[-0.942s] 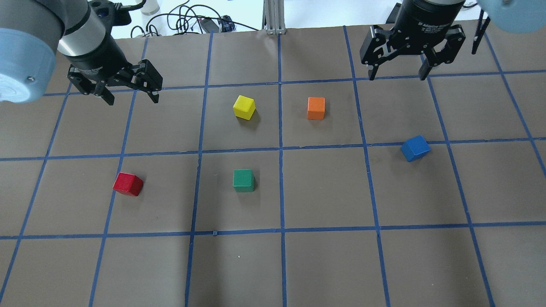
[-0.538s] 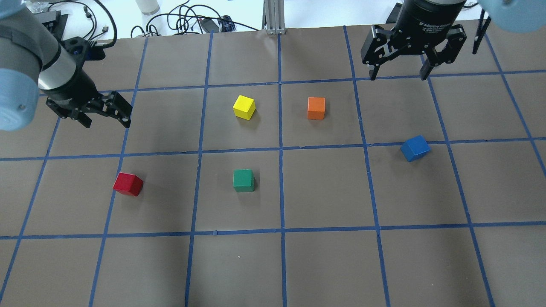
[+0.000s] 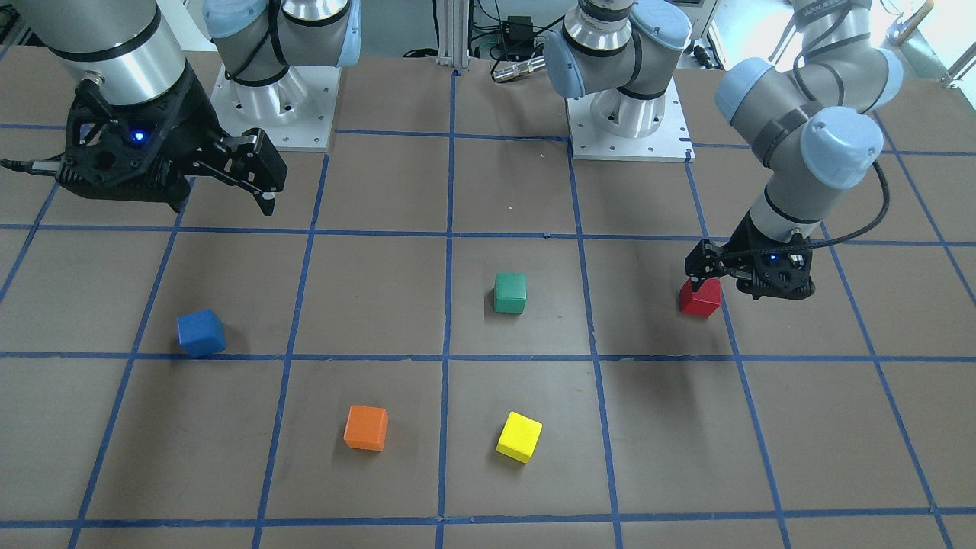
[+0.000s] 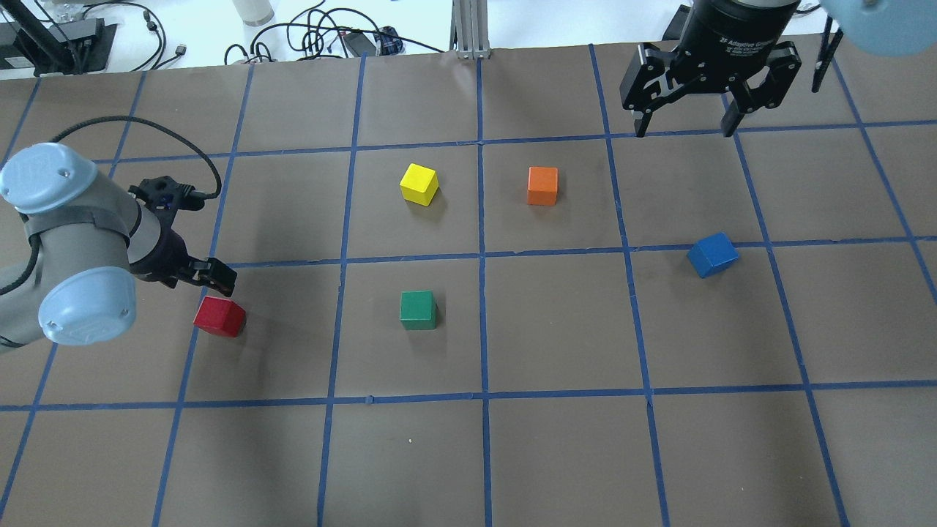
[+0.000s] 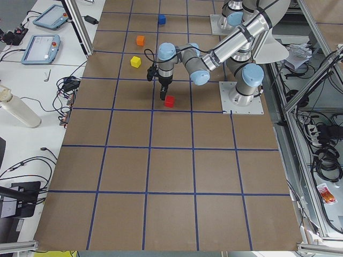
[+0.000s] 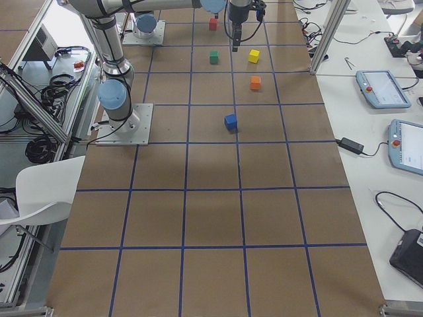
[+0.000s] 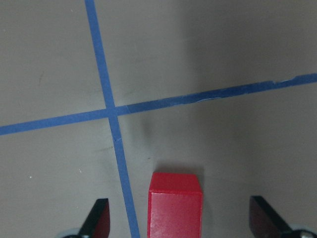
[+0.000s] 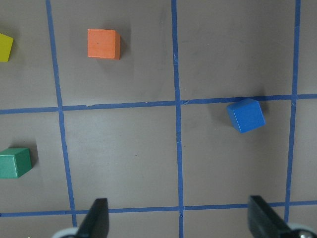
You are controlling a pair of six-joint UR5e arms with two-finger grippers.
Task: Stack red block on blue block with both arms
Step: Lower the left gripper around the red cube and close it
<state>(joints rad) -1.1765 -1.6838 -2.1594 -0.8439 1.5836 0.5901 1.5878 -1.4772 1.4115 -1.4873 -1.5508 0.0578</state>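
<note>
Left tool (image 7: 179,222) is held spread wide, and the red block (image 4: 219,316), sat at the lower left of the overhead frame on the tabletop (image 4: 556,454), is framed between its fingers in the wrist view, so a pinch looks lined up but nothing's been clamped yet. Right tool (image 4: 683,123) is parked open at the upper right, well apart from the blue block (image 4: 712,254) right of centre, probably kept clear for now. "2F Adaptive" can be read on its body; the rest can't be made out.

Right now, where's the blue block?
In the overhead view's right half, the blue block lies by a blue tape line, right of the orange block and nearer the robot.
</note>
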